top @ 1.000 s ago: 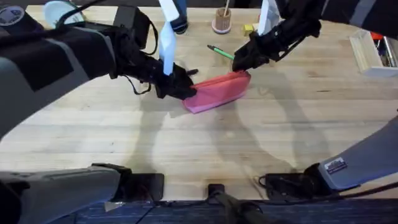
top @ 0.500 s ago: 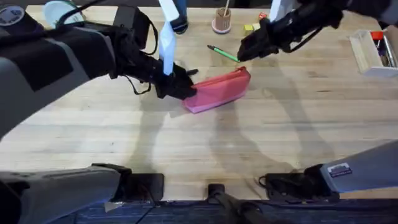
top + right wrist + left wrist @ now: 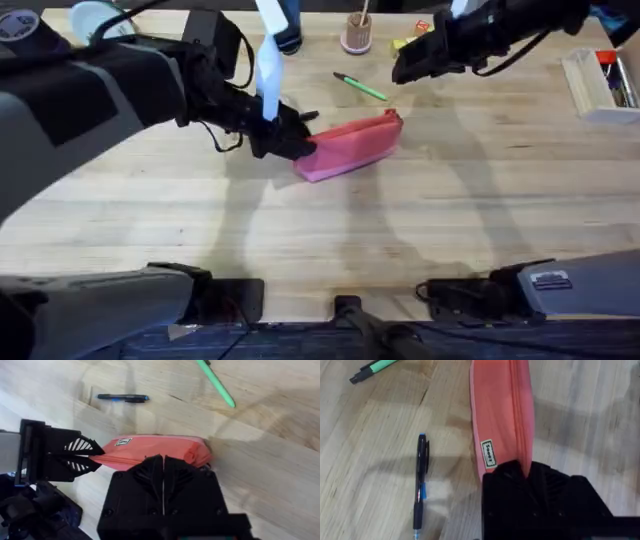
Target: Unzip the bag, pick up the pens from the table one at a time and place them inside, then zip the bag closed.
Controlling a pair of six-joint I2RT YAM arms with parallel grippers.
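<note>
Over the far side of the light butcher-block wooden table (image 3: pixel 420 240), the right gripper (image 3: pixel 405 70) now hangs lifted and drawn back from the soft pink zippered pouch (image 3: pixel 352 147); a second ago it sat low at the pouch's right end, beside the zipper. Its black fingers meet along one seam in the right wrist view, pressed together and holding nothing. The left gripper (image 3: pixel 290 140) has not moved: it stays clamped on the pouch's left end, the pink fabric running into its closed fingers (image 3: pixel 512 472) in the left wrist view.

The pouch lies at mid-table, tilted, its position unchanged. The zipper line along its top looks shut or nearly so in the left wrist view, though I cannot tell for certain whether any of it is open.

Both pens are out on the wood: the slim bright green pen with a dark tip (image 3: pixel 362 87) just beyond the pouch, near the right gripper; the slim black pen with blue accents (image 3: pixel 420 487) beside the pouch's left end.

Judgement: the right arm has quit the zipper end and appears headed for the green pen; if the pouch is still zipped, insertion will fail
</note>
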